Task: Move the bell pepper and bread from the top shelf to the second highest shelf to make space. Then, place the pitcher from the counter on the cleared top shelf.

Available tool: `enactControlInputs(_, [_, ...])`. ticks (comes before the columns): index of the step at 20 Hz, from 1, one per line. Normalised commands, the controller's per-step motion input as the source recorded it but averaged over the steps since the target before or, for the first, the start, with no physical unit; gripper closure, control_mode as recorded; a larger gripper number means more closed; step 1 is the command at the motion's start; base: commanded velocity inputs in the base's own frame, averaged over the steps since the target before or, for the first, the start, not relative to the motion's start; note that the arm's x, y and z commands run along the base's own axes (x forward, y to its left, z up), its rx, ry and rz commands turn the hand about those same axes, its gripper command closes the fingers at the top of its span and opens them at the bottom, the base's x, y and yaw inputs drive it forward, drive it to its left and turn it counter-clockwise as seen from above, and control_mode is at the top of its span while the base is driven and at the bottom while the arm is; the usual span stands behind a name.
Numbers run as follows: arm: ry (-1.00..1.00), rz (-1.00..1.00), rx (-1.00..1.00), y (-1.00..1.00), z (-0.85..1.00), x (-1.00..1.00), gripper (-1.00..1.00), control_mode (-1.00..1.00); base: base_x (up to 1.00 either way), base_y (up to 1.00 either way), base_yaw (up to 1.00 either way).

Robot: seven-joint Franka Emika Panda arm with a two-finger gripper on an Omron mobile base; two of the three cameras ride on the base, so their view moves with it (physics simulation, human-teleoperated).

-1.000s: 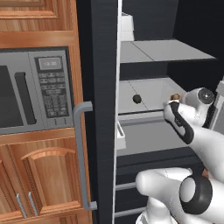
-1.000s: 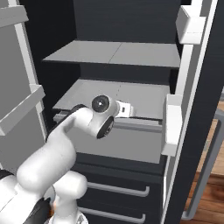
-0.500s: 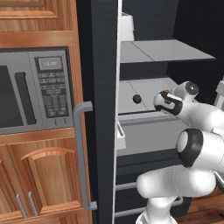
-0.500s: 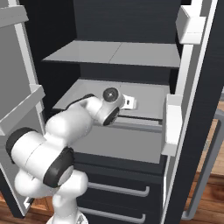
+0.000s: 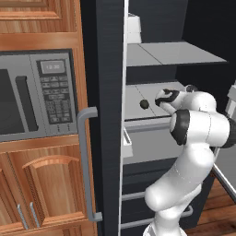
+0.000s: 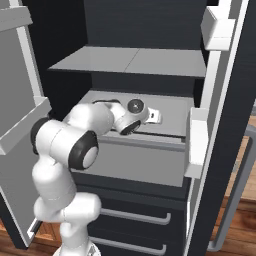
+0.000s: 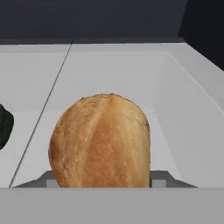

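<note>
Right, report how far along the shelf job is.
Done: the bell pepper sits on the second highest shelf, and the top shelf is bare. In hand: the bread sits right at the gripper, low over that same lower shelf; whether it is released cannot be told. Left: fetching the pitcher and placing it on the top shelf.

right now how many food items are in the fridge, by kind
bell pepper: 1
bread: 1
total: 2
</note>
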Motion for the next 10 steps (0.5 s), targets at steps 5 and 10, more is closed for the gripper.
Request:
enactControlInputs(5, [-0.01, 0.0, 0.0, -0.01, -0.15, 0.43, -1.0, -1.0, 0.0, 0.0, 0.0])
enactControlInputs(10, [-0.02, 0.0, 0.0, 0.0, 0.13, -0.08, -1.0, -1.0, 0.0, 0.0, 0.0])
